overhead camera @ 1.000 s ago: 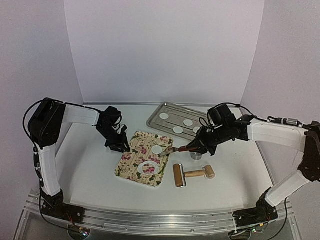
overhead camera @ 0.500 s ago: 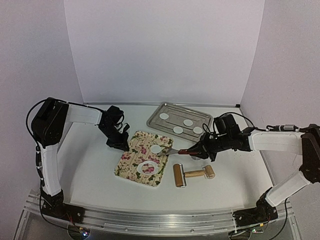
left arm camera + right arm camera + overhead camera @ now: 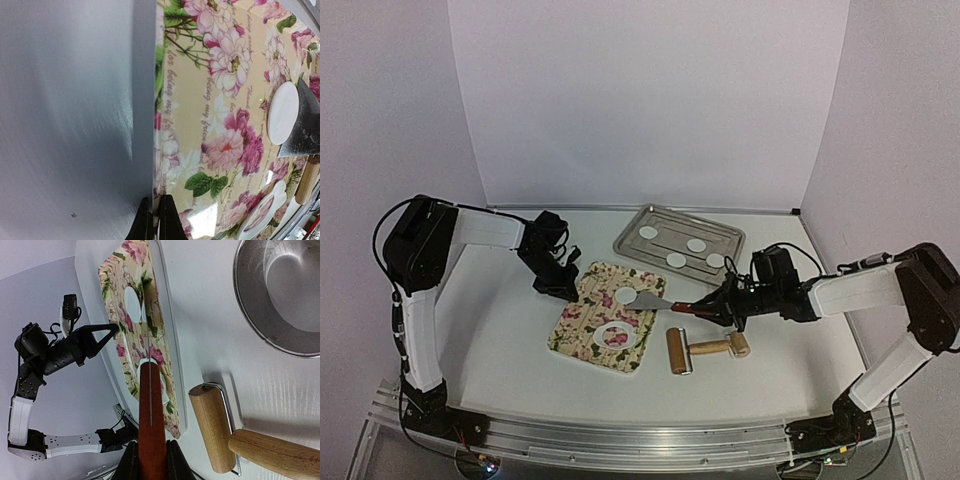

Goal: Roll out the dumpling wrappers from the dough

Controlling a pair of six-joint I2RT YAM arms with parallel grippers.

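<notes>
Nearest the arms: wooden rolling pin [image 3: 705, 348] lying free on the table [image 3: 500, 330]. Left of it, floral board [image 3: 582, 322] carrying a dough sheet [image 3: 601, 335] with a round hole cut out. Right gripper [image 3: 708, 306] clamped on the red-brown handle of a spatula [image 3: 658, 303]; blade tip touches one dumpling wrapper [image 3: 624, 297] on the board. Left gripper [image 3: 563, 291] pinched tight on the board's far-left rim. Farthest: metal tray [image 3: 670, 240], four more wrappers inside, apart.
</notes>
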